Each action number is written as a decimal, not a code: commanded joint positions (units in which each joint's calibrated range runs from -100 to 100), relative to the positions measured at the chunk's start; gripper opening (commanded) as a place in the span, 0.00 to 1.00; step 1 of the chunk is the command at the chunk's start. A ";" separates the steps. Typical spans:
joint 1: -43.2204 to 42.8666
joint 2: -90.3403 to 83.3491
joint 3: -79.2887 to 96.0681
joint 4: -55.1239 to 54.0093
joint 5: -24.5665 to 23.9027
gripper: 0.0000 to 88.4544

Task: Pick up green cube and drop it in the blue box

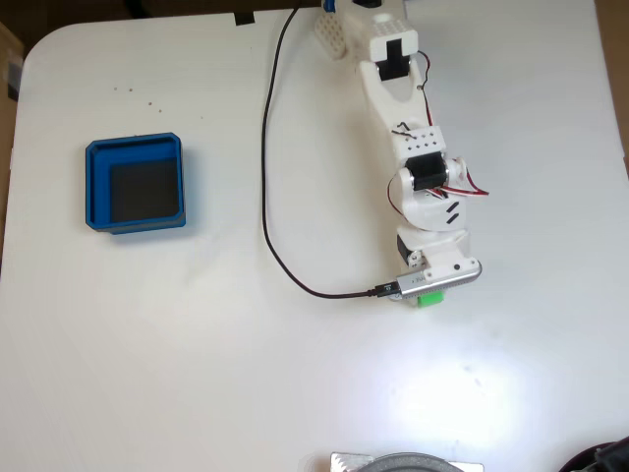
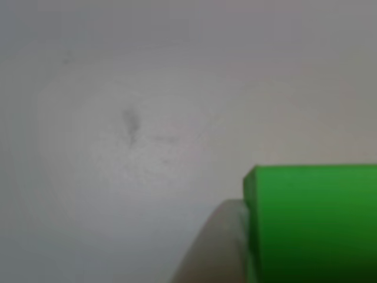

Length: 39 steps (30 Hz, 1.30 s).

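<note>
At the white counter (image 1: 197, 374) the green cube (image 1: 428, 299) is under the arm's head, well apart from the blue box (image 1: 94, 187). I cannot tell how the jaws stand. The cube looks light, stiff and smooth; hold its flat sides.

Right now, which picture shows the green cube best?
The other view: the cube looks big there, with its green faces and one edge plain, though cut off by the frame. The fixed view shows just a green sliver poking out under the arm's tool.
</note>
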 commanded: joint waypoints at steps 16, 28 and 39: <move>7.00 -30.14 -3.55 27.46 0.15 0.02; 24.71 -32.90 -3.46 33.41 0.10 0.02; 37.38 -32.65 -3.46 32.68 0.10 0.02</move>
